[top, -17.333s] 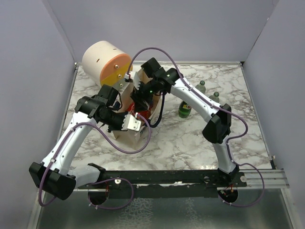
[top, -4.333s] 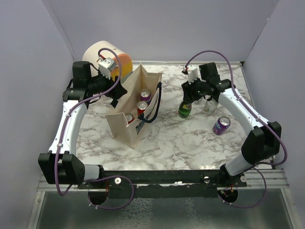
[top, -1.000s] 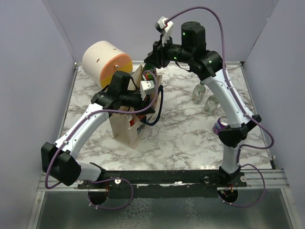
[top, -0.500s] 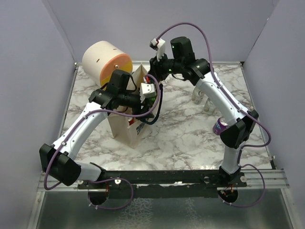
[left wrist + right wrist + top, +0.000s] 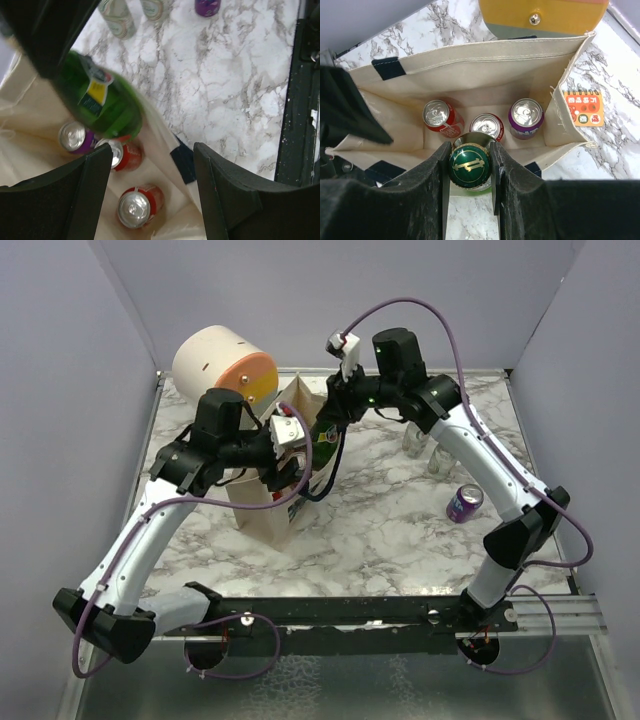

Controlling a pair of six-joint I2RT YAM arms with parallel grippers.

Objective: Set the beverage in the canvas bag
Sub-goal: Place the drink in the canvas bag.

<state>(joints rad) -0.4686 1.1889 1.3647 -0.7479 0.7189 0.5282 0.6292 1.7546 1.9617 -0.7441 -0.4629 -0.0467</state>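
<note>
Hanging by its neck from the right gripper [image 5: 470, 167], the green glass bottle [image 5: 102, 102] carries a yellow and dark green label [image 5: 95, 94] whose writing is too blurred to read. Its green cap [image 5: 470, 164] shows a gold emblem, with no words I can make out. The two black fingers [image 5: 437, 185] are clamped on either side of that cap, touching it.

From the left wrist view the bottle is tilted, base downward, over the open mouth of the boxy beige canvas bag [image 5: 470, 55] with dark navy strap handles. I cannot tell whether its base is below the rim. A small orange and white printed card lies on the table beside the bag's end; its characters are too small to read.

Three cans stand upright on the bag's floor: a red can [image 5: 439, 116], a second red can with a silver top [image 5: 487, 126] and a purple can [image 5: 526, 114].

The left gripper [image 5: 152, 150] hovers above the bag with its fingers [image 5: 225, 200] spread wide and nothing between them; the bottle lies beyond the fingertips, apart from them.

On the white marble table [image 5: 400, 530] a purple can stands upright well apart from the bag, near two clear glass bottles [image 5: 415, 440]. A cream and orange cylindrical drum [image 5: 220, 365] sits just behind the bag.
</note>
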